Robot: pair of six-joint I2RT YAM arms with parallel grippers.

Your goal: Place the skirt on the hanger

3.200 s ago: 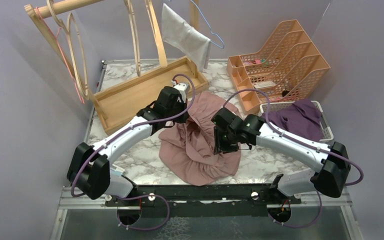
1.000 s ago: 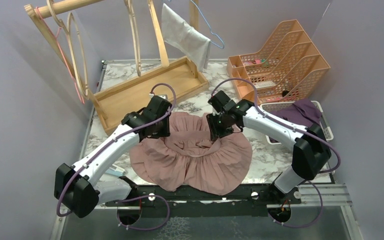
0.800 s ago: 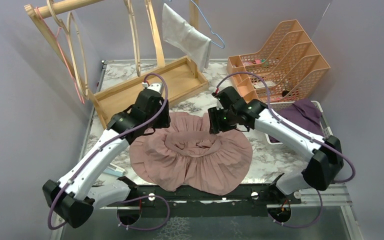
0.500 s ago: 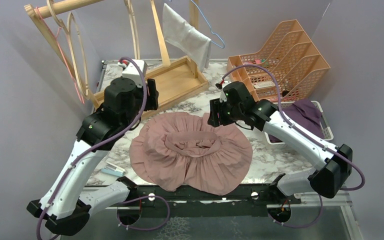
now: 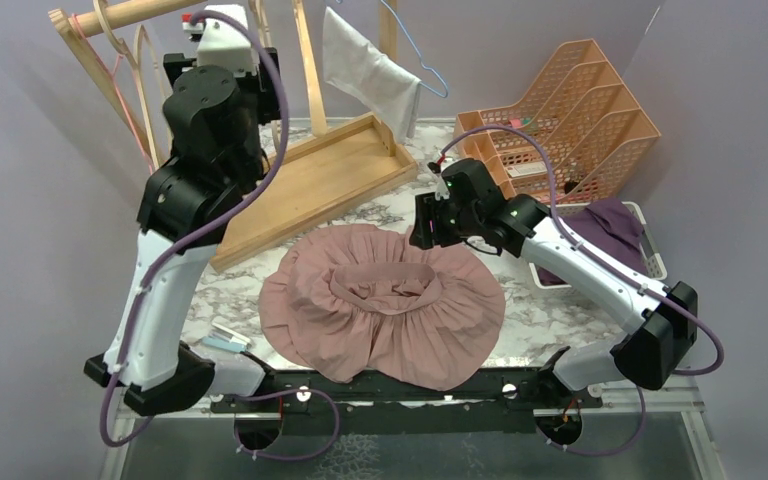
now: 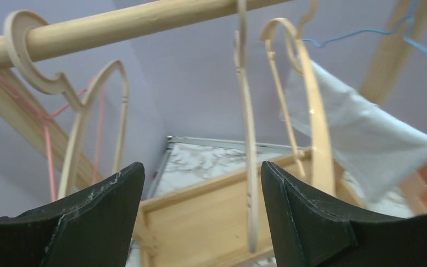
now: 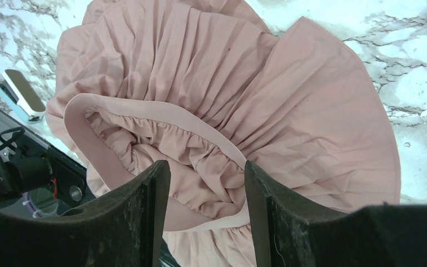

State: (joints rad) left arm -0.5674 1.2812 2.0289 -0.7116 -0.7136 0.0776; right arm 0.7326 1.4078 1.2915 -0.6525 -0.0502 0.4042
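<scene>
Nearest the arm bases, the pink skirt (image 5: 380,300) lies spread flat in a rough circle on the marble tabletop (image 5: 580,310). Its elastic waistband (image 5: 380,272) faces up at the middle. Nothing grips it.

Just beyond, the right pincer (image 7: 207,178) hovers over the skirt's far edge, tilted down toward the waistband. Its jaws are spread and hold nothing.

Farther back sits a shallow wooden tray (image 5: 310,185). Above it the left arm stands raised high, and the left pincer (image 6: 200,167) is also spread and empty. It faces a wooden rail (image 6: 144,19) hung with several hangers.

The step in hand looks like fetching a hanger. One slim wooden hanger (image 6: 248,139) hangs edge-on roughly between the jaws, with a second hanger (image 6: 317,128) close beside it. The wrist view is soft up close, so it is hard to say which one is the target.

To do this well, the pincer should centre on a single hanger and close on its shoulder below the hook. It should then lift the hanger until the hook clears the rail before pulling away. Crowding the neighbour risks dragging both off.
</scene>
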